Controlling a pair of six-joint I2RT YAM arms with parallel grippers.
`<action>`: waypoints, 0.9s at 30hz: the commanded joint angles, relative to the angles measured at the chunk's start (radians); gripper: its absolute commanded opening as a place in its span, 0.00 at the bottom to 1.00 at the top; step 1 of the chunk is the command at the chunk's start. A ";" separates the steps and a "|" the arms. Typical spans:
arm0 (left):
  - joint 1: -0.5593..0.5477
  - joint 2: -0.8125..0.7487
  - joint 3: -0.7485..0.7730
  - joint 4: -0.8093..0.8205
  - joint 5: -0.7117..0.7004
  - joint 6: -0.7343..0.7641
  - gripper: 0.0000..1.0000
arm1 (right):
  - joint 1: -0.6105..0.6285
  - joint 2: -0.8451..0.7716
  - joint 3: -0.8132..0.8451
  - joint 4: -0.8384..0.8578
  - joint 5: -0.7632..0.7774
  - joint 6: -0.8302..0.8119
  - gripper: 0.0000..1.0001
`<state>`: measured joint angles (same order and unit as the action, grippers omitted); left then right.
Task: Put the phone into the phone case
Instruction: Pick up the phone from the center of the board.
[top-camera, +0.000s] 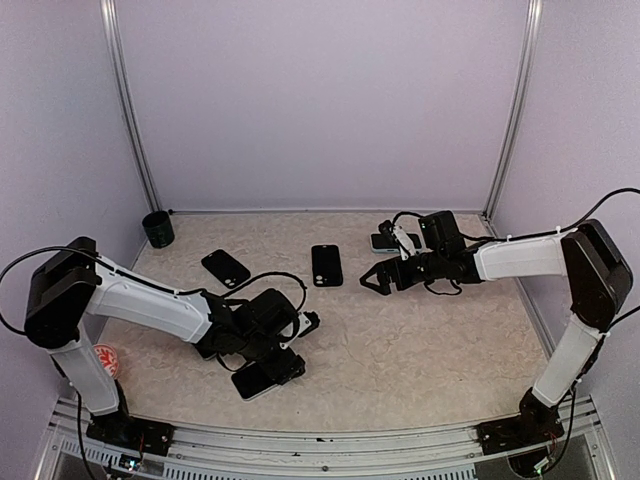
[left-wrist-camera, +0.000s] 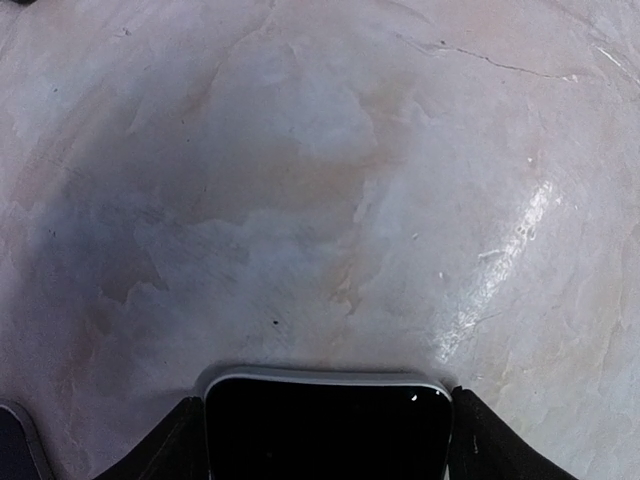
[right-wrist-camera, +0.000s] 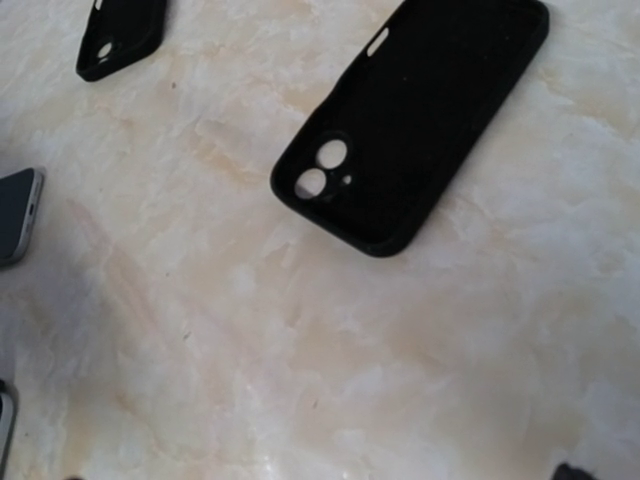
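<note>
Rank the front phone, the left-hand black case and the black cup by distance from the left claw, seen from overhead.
1. the phone, between the fingers of the left gripper, near the table's front edge.
2. the left-hand black case, mid-table, beyond the gripper.
3. the black cup, in the far left corner.

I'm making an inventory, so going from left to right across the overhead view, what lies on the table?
red and white object → black cup → left phone case → near phone → middle phone case → far phone
</note>
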<state>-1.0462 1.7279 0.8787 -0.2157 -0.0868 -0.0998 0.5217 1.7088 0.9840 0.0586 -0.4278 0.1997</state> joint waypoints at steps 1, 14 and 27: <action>-0.003 0.005 0.006 -0.072 -0.006 0.012 0.66 | 0.004 -0.027 -0.005 0.018 -0.009 -0.003 1.00; -0.005 0.054 0.114 0.019 -0.035 0.095 0.58 | 0.004 -0.036 0.010 -0.005 0.023 0.000 1.00; -0.045 0.231 0.324 0.125 0.067 0.280 0.59 | -0.032 -0.092 0.017 -0.130 0.161 0.090 1.00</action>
<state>-1.0637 1.9213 1.1416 -0.1638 -0.0711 0.0982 0.5140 1.6733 0.9886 -0.0196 -0.3202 0.2493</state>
